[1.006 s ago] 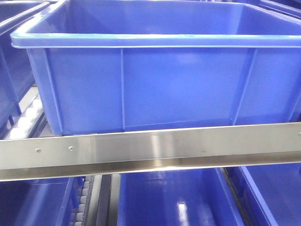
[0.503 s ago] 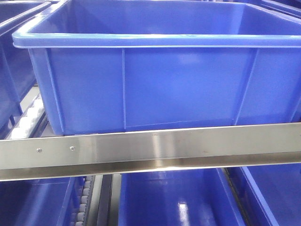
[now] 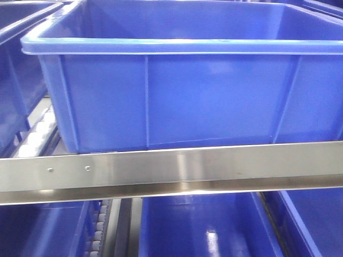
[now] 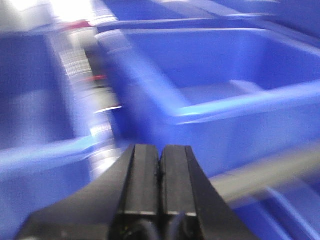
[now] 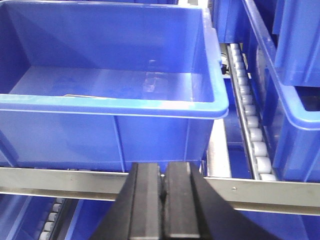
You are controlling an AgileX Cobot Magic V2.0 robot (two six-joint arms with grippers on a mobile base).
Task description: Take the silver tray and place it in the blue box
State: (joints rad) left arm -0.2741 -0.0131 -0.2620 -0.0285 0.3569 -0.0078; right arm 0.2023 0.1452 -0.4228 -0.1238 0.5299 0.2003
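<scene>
Blue box (image 5: 112,107) lies directly ahead of right claw (image 5: 162,205); silver tray not identifiable; both claws clenched empty, left claw (image 4: 160,187) blurred.

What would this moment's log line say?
left fingers: shut, empty | right fingers: shut, empty | blue box: on steel rail | silver tray: not clearly visible

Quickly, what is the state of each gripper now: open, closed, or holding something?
Left gripper: closed, holding nothing.
Right gripper: closed, holding nothing.
</scene>
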